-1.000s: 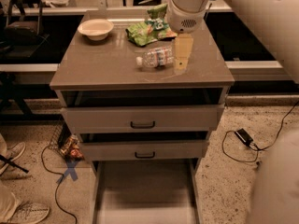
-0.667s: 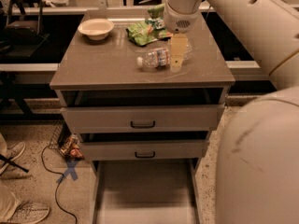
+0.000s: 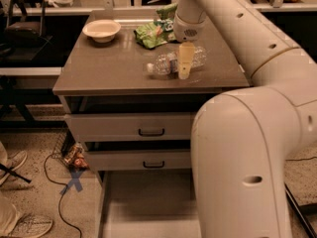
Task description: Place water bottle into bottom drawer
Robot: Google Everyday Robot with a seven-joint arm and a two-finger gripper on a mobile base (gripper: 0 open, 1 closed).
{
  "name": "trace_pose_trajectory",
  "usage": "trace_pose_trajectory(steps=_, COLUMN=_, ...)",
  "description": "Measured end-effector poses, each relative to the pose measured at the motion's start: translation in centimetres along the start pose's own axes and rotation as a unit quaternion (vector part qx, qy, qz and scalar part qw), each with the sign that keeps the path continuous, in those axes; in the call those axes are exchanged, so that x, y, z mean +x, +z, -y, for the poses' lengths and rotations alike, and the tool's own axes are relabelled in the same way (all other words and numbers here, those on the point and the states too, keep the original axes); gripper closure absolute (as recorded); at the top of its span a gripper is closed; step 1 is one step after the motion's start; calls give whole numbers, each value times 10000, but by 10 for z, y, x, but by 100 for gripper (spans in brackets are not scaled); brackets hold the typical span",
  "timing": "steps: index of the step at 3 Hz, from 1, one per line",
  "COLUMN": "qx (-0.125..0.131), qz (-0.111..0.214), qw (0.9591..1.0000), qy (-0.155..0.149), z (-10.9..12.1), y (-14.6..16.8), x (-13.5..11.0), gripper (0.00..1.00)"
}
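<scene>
The robot's white arm [image 3: 247, 148] fills the right side of the view, bending up from the lower foreground and reaching back over the table [image 3: 99, 68], a grey-topped cabinet with three drawers. The bottom drawer [image 3: 148, 202] is pulled out toward the camera, its pale floor showing between thin side rails. Above it, the middle drawer [image 3: 119, 160] and the top drawer [image 3: 114, 127] each have a grey front with a dark handle, and each stands out a little from the cabinet. On the table's far side lies a crumpled green bag [image 3: 152, 33], and at the far left corner sits a pale bowl [image 3: 101, 29], well apart from the bag. The water bottle [image 3: 166, 63] lies on its side near the middle of the table, white cap pointing left, in front of the bag. The pincer [image 3: 184, 68] hangs from the arm's wrist straight down onto the bottle, its pale yellow end crossing in front of the bottle's middle; whether it is clenched on the bottle or released I cannot tell. On the floor to the left of the drawers are a blue tape cross [image 3: 74, 181], a dark cable [image 3: 52, 175] and a small snack packet [image 3: 75, 155].
</scene>
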State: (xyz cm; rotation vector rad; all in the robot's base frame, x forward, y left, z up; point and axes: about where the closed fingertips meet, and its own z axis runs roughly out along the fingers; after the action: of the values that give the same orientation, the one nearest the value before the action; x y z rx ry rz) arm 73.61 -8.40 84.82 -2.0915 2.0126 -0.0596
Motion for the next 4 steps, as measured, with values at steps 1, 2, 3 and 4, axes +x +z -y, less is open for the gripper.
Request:
trace_pose_trajectory(steps=1, qx=-90, qz=50, qw=9998, qy=178, z=5, y=16, x=10, gripper=17)
trace_pose_trajectory(steps=2, qx=-26, qz=158, qw=9995, qy=284, z=6, y=9, x=18, gripper=41)
trace_pose_trajectory(steps=3, qx=13, qz=338, qw=9987, qy=386, z=-2, y=-5, x=27, gripper=63)
trace_pose_trajectory(steps=4, qx=97, qz=665, qw=9954, qy=681, z=-30, y=-35, x=44, gripper=86)
